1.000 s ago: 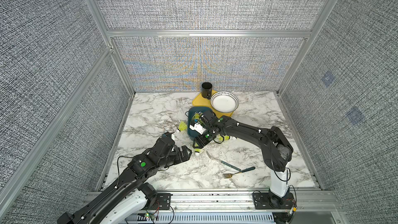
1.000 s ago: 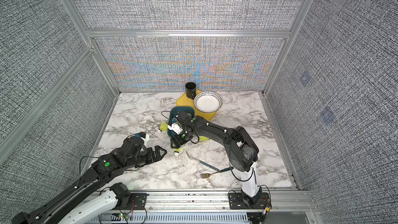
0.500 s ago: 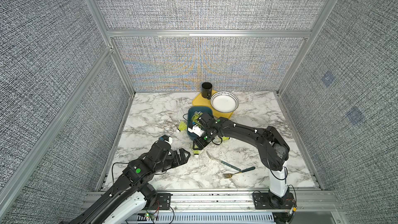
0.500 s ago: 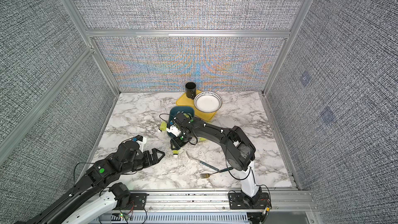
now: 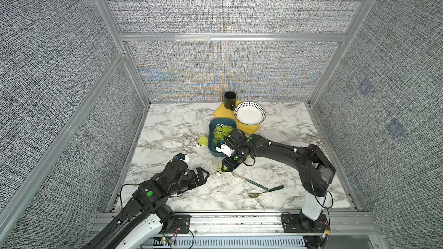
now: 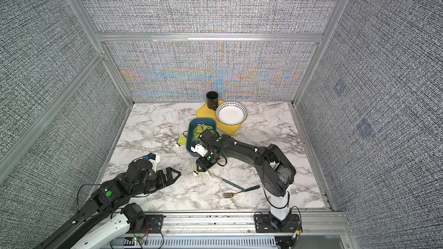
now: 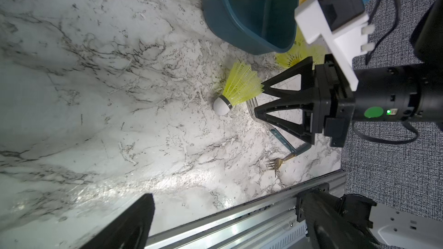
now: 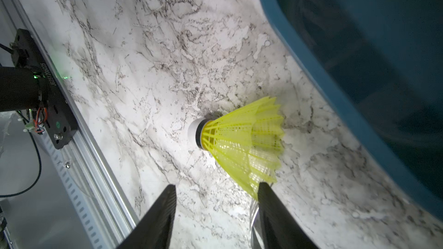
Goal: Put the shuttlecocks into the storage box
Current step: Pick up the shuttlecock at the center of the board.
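Shuttlecocks (image 5: pixel 221 131) of neon-yellow mesh with white tips lay in the teal storage box (image 5: pixel 211 137) on the veined marble tabletop (image 5: pixel 167 125), enclosed by grey woven panels (image 5: pixel 215 8). A loose shuttlecock (image 8: pixel 242 144) lay on its side just beside the box, its skirt against one fingertip of the part-open, empty right gripper (image 8: pixel 215 186). The left gripper (image 5: pixel 203 172) gaped wide, near it.

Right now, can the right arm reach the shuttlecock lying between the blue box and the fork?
Probably yes: the right gripper sits right at the skirt of that shuttlecock, jaws apart, with nothing lying between them.
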`<state>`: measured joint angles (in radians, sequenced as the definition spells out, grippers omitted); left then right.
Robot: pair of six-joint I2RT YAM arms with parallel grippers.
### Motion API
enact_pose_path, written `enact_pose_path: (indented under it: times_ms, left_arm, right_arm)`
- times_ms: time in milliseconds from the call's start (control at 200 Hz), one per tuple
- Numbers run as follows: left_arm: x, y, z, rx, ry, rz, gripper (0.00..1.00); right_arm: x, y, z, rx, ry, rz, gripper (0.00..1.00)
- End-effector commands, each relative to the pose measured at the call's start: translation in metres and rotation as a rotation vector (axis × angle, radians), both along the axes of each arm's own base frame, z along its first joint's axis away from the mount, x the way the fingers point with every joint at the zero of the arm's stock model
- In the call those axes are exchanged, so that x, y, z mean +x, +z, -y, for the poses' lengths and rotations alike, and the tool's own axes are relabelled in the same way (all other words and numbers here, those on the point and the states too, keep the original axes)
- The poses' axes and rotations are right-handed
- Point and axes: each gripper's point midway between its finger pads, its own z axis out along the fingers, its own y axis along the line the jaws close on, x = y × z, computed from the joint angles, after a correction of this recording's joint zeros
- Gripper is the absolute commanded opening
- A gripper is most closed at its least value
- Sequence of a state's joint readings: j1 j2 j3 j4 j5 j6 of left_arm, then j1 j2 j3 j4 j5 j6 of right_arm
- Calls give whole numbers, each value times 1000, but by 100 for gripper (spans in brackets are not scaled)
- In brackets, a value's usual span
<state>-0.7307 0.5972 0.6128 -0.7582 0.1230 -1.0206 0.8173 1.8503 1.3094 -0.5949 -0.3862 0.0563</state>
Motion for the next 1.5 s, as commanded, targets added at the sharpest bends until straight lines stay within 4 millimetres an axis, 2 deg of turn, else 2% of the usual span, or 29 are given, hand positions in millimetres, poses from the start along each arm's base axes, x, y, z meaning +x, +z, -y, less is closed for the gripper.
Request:
enact_pose_path:
  times_ms: [0, 260, 896, 1131, 1301, 1371, 1496]
  left_arm:
    - [2, 1, 4, 0, -22, 9, 100]
    - [4, 0, 10, -4, -41, 3, 100]
    - [4, -1, 10, -9, -38, 3, 100]
    - [4, 0, 10, -10, -35, 3, 100]
    - [3, -1, 10, -13, -38, 1, 100]
    - [2, -2, 10, -11, -41, -3, 100]
    - [3, -3, 11, -13, -44, -4, 100]
  right_arm:
    - [1, 0, 1, 30, -28, -36, 52]
    - [20, 2, -11, 132, -51, -90, 44]
    - [39, -4, -33, 137, -2, -58, 42]
    - [28, -4, -33, 143, 17, -95, 31]
    - [15, -13, -24, 123, 20, -131, 20]
    - [13, -14, -22, 118, 19, -134, 13]
    - [11, -13, -21, 114, 18, -146, 8]
